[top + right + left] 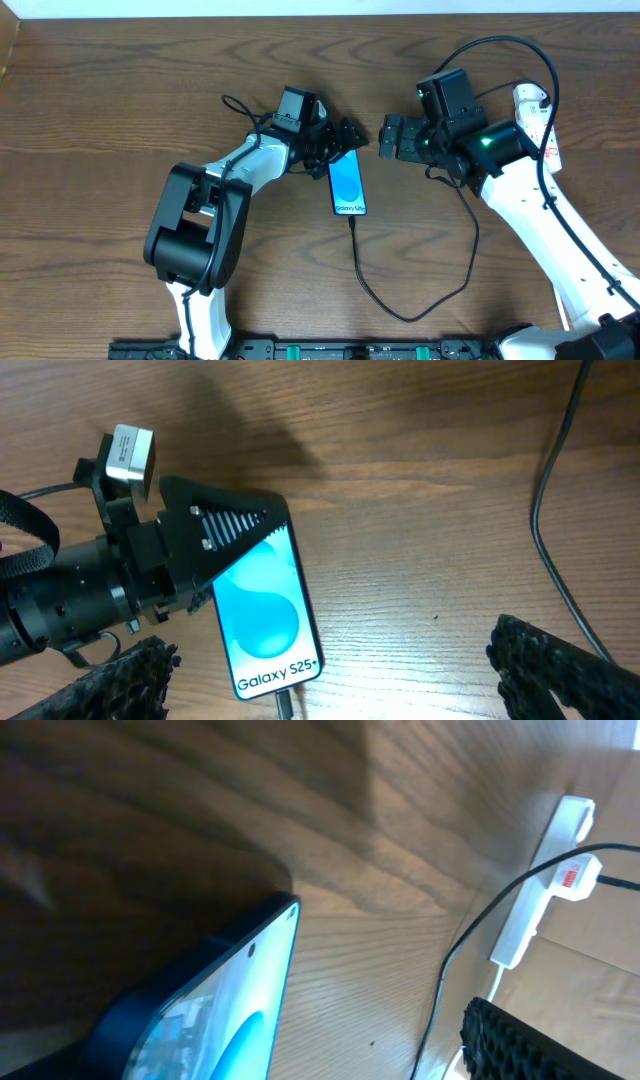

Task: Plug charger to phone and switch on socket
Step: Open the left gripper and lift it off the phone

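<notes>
Where the overhead view shows the wooden table point(90, 110), the phone point(348, 185) lies flat just right of frame centre, screen up and lit blue, long axis running nearly top to bottom. The charger point(400, 312) leaves the phone's lower edge, loops toward the bottom centre of the frame, then climbs on the right toward the socket point(537, 112) in the upper right, which the right arm point(540, 215) partly covers. In the right wrist view the connector tip point(284, 701) meets the phone's lower edge below the "Galaxy S25+" text; seating depth cannot be told. In the left wrist view the white plug point(577, 876) sits on the socket face at the upper right of the frame. Switch position cannot be told.

The left gripper point(338, 146) is at the phone's upper end, jaws spread wide, clamping nothing. In the right wrist view one of its fingers point(215, 530) overlaps the phone's upper left corner; contact cannot be confirmed.

The right gripper point(386, 138) is just right of the phone's upper end, apart from it, jaws fully spread, holding nothing. Its fingers point(570, 675) occupy the lower left and lower right corners of the right wrist view, with the phone between them in the frame
</notes>
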You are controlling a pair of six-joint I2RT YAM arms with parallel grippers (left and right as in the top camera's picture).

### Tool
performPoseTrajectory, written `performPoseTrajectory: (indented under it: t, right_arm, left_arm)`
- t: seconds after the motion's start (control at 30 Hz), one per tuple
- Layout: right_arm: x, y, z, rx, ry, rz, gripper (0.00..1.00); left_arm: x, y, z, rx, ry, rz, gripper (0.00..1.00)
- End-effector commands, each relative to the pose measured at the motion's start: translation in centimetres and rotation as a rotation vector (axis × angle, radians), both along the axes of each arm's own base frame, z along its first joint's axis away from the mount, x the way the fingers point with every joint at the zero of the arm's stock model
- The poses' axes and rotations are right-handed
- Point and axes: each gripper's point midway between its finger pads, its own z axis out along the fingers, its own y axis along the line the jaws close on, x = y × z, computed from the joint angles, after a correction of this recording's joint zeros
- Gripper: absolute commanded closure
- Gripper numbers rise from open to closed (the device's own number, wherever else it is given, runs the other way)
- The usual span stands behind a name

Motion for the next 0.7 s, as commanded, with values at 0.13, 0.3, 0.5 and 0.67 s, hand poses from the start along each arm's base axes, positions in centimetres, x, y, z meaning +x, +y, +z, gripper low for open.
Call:
performPoseTrajectory:
  t: [0.13,0.3,0.5,0.67]
  right_arm:
    - [0.0,0.0,0.5,-0.012,-0.020,0.009,0.01]
    - [0.0,0.1,0.5,-0.010,-0.017,0.011,0.01]
    - [0.0,0.1,0.5,-0.011,-0.016,0.011,0.01]
    - [0.0,0.1,0.5,-0.011,-0.015,0.011,0.01]
  left_arm:
    - [-1.6,3.3,-3.4,0.176,0.059,0.061,0.09]
    - [-1.5,3.4,-2.0,0.173,0.036,0.066,0.09]
    - [-1.5,3.4,-1.9,0.175,0.035,0.064,0.09]
    - [-1.5,3.4,-1.9,0.176,0.030,0.057,0.09]
